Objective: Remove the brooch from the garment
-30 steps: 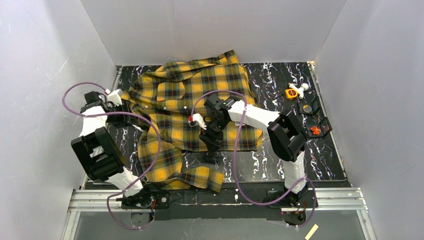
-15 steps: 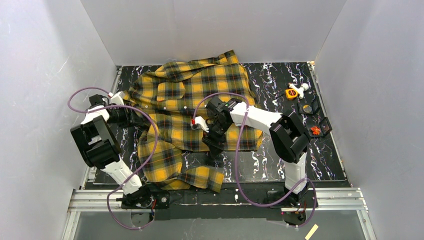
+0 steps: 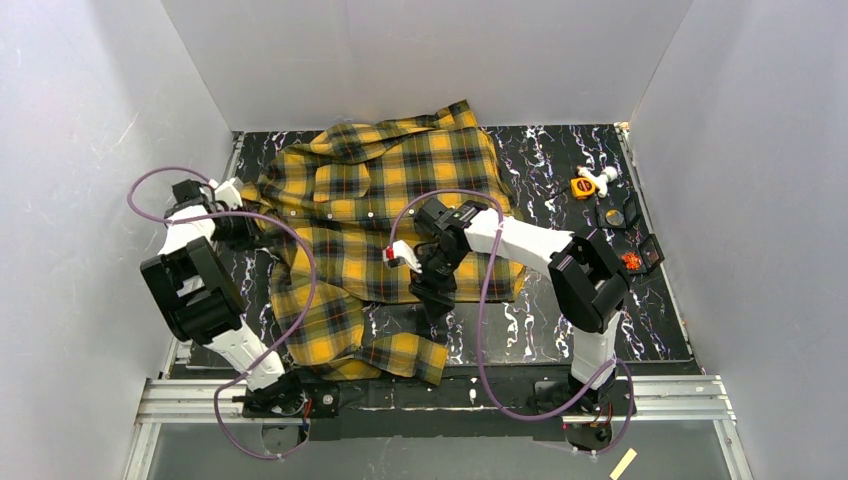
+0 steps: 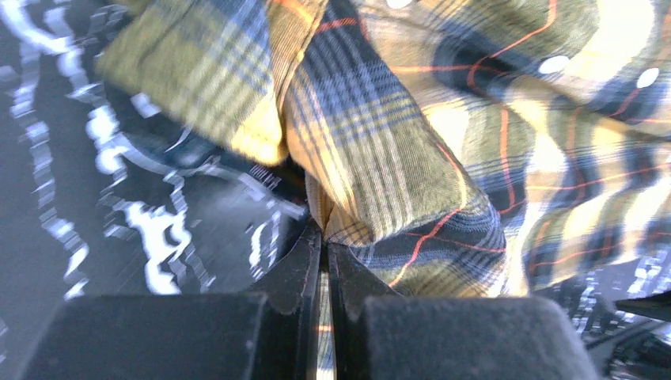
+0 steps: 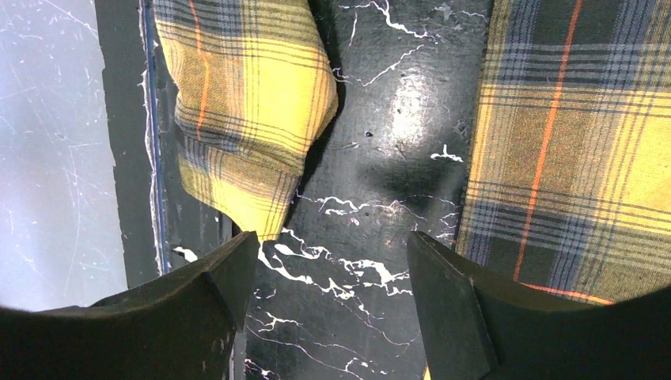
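Brooch position cannot be confirmed in any view: it is too small to pick out against the plaid, so treat it as pinned somewhere on the garment, which lies spread across the desk. At the near edge, a loose plaid flap lies crumpled. Just beyond it, the right pincer hangs with its jaws apart, gripping nothing, above bare desk between that flap and the shirt body. Farther back on the left, the left pincer is closed on a raised fold of fabric at the shirt's edge. The round white spots beyond that fold appear to be snap buttons, not the ornament. Farther still lie the chest pocket and a sleeve. At the far right, a small orange-and-white item sits well apart from the shirt. Handling judgement: the brooch is probably light, rigid and easy to lose from a grip, while the flannel is soft and will lift with it. Take hold of the ornament by its rim, with the other pincer holding the cloth down just beside it. Pulling hard may tear the fabric or bend the pin.
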Robot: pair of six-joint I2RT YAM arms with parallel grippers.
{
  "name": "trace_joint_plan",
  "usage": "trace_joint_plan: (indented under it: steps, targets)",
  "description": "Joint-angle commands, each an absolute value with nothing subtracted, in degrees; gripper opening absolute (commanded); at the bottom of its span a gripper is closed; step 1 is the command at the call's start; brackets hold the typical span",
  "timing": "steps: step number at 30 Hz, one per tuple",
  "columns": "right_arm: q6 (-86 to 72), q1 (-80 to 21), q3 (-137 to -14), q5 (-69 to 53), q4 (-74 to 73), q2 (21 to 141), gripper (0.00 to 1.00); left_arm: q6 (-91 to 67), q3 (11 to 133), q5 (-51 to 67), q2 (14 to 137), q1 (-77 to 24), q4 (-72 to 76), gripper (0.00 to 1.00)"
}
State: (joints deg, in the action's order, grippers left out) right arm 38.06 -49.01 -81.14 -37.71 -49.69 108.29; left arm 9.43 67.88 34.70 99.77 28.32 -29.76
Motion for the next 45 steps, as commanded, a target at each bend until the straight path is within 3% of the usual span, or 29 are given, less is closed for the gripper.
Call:
trace_joint_plan:
  steps: [1, 5, 11, 21, 27, 30, 31, 33, 34, 45]
  targets:
    - [41.5, -50.7, -80.7, -38.7, -52.2, 104.0, 0.77, 16.3, 74.3, 17.0, 92.6, 28.4, -42.6, 0.00]
    - [42.6, -53.3, -78.3, -37.5, -51.5, 102.4, 0.77, 22.2, 75.5, 4.4, 90.8, 28.9, -45.5, 0.00]
    - [42.9, -56.7, -75.7, -37.0, -49.9, 101.1, 0.77, 21.8, 77.5, -1.4, 96.0, 28.9, -46.0, 0.00]
    - [41.4, -60.3, -69.8, -34.6, -46.4, 101.0, 0.73, 20.2, 79.5, 2.5, 100.7, 28.9, -46.6, 0.00]
    - [35.6, -60.4, -68.6, -30.0, -40.2, 103.3, 0.77, 19.9, 78.3, 3.9, 100.6, 29.0, -46.2, 0.00]
    - [34.0, -60.4, -66.6, -23.9, -38.0, 104.7, 0.66, 19.3, 80.0, 4.4, 102.5, 28.9, -46.1, 0.00]
    - [34.5, -60.7, -65.9, -26.2, -39.2, 104.4, 0.56, 19.3, 81.0, 4.4, 103.6, 28.9, -46.1, 0.00]
    - [33.7, -61.6, -64.3, -27.5, -39.0, 103.9, 0.16, 19.7, 81.9, 4.2, 105.0, 29.0, -46.0, 0.00]
    - [34.7, -61.6, -64.9, -27.6, -40.1, 103.6, 0.01, 19.9, 82.0, 4.1, 105.4, 28.9, -45.9, 0.00]
    - [48.5, -50.7, -71.7, -22.6, -66.2, 94.2, 0.01, 22.8, 83.1, 2.3, 107.4, 28.9, -45.2, 0.00]
